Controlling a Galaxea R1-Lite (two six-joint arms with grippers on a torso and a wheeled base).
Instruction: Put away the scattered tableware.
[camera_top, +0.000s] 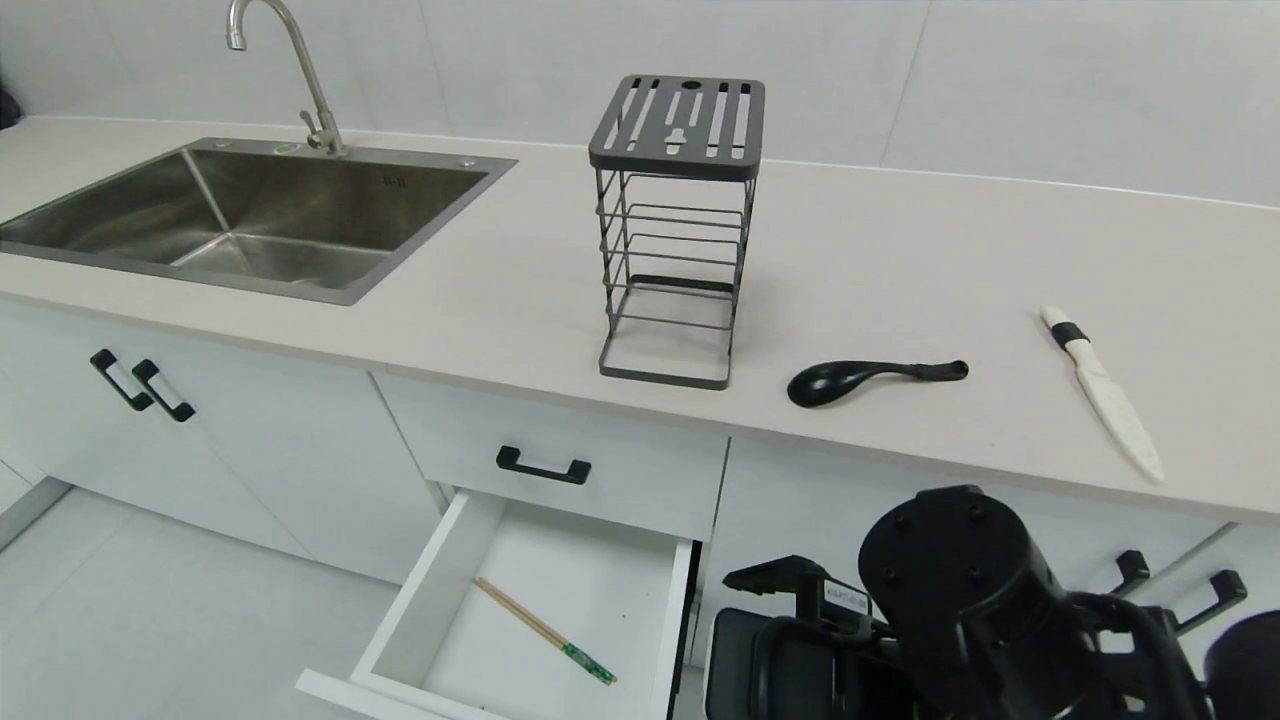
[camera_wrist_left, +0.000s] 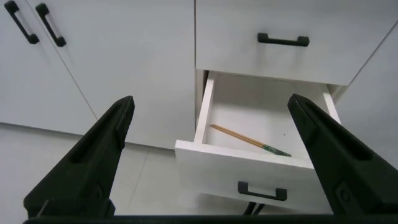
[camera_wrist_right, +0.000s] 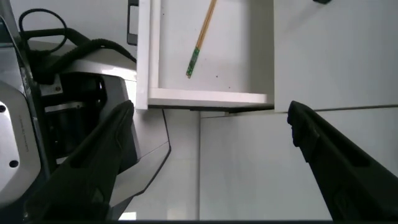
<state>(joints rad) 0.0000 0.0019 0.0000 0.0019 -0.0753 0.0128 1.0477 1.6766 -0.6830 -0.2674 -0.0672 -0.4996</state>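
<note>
Spoon and knife lie on the bench. The black spoon is just beside the wire rack, and the white knife is well apart, further right. Chopsticks lie in the open drawer under the bench. The left hand and right hand hang near the drawer, fingers spread wide, holding nothing.

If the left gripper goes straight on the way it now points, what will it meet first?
Probably the open drawer, around the chopsticks lying in it, though depth is unclear.
</note>
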